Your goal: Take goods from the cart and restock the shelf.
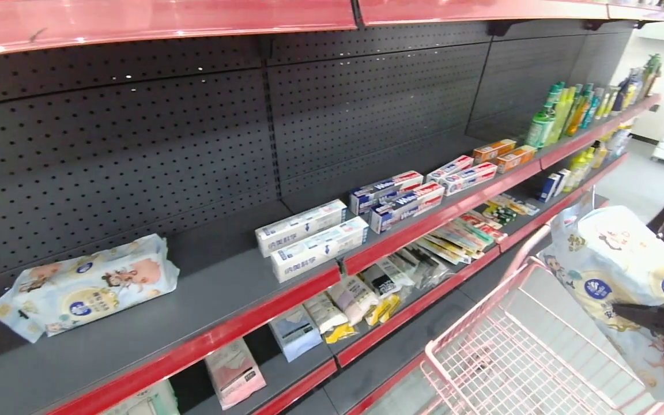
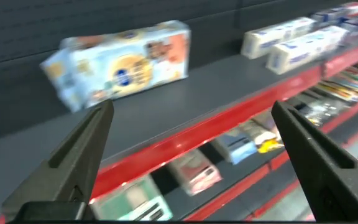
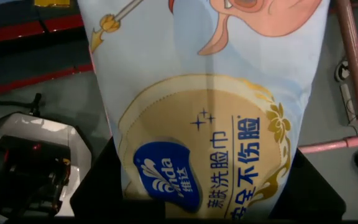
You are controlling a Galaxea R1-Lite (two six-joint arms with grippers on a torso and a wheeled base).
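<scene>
At eight o'clock in the head view: a pale-blue soft plastic pack of face tissues (image 1: 84, 285), laid flat on the dark grey shelf board (image 1: 205, 300), likely marking the row to fill. Facing it, the left gripper (image 2: 191, 112), spread wide and empty, perhaps ready to steady or receive. Near the centre, long white toothpaste boxes (image 1: 309, 239). At four o'clock, a matching second pack (image 1: 614, 271), clamped upright by the right gripper (image 1: 643, 317) over the pink wire cart (image 1: 482, 357), seemingly for carrying to the shelf.

shelf (image 1: 193, 314): dark board, red edge | white boxes (image 1: 309, 239): near front edge | tissue pack (image 1: 84, 285): well left of white boxes | blue boxes (image 1: 398, 199): just right of white boxes
</scene>
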